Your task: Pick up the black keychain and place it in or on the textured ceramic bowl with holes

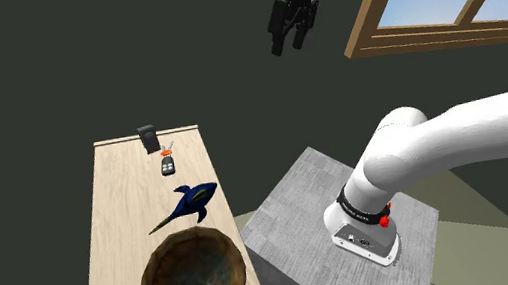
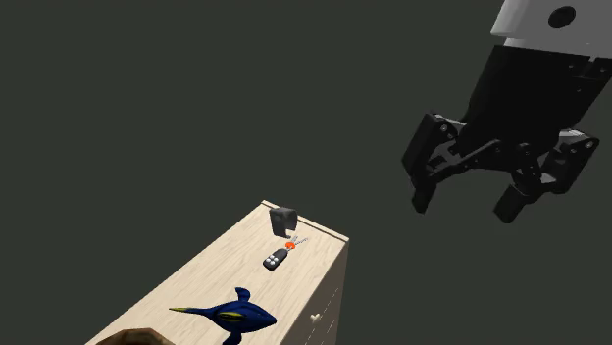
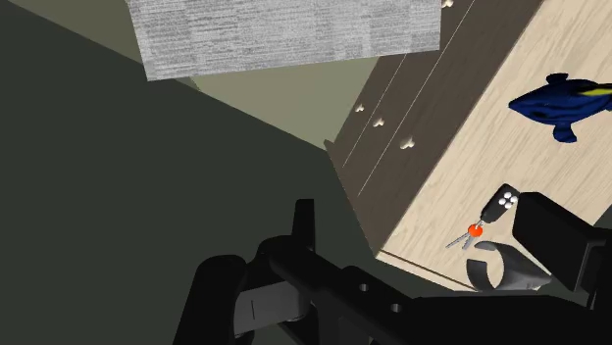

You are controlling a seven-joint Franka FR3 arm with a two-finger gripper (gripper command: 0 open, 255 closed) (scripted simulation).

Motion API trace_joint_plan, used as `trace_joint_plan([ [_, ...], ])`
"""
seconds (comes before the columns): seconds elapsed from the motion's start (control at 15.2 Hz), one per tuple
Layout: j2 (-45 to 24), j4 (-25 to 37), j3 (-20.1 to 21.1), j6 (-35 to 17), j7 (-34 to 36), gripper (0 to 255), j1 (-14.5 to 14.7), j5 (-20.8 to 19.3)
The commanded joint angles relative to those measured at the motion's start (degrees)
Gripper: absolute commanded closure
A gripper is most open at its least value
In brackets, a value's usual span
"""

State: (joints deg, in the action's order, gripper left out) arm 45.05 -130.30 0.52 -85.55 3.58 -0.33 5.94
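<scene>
The black key fob with keys and a red tag, the keychain (image 1: 168, 164) (image 2: 276, 259) (image 3: 504, 201), lies near the far end of a light wood cabinet top (image 1: 120, 210). The brown bowl (image 1: 156, 267), dark inside, stands at the near end of that top; its rim just shows in the second exterior view (image 2: 127, 338). My gripper (image 1: 288, 47) (image 2: 466, 209) hangs high in the air, well off the cabinet's side and far above the keychain. Its fingers stand apart, open, with nothing between them.
A blue toy fish (image 1: 189, 203) (image 2: 230, 314) (image 3: 564, 98) lies between keychain and bowl. A small dark curved, open band stands at the far end beside the keys. The grey stand (image 1: 295, 202) sits right of the cabinet; a window (image 1: 445, 0) is behind.
</scene>
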Motion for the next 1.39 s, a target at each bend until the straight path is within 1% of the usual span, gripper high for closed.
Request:
trace_joint_plan([
  [0.0,0.0,0.0,0.0,0.0,0.0,0,0.0,0.0],
  [0.4,-5.9,-2.5,7.4,-7.9,9.9,0,0.1,3.4],
  [0.73,-13.2,-2.4,13.3,-14.5,18.0,0,0.0,5.0],
  [1.06,-22.5,-0.1,18.8,-20.8,26.5,0,-0.6,4.9],
  [1.32,-31.1,3.2,22.7,-25.2,33.8,0,-1.1,3.1],
])
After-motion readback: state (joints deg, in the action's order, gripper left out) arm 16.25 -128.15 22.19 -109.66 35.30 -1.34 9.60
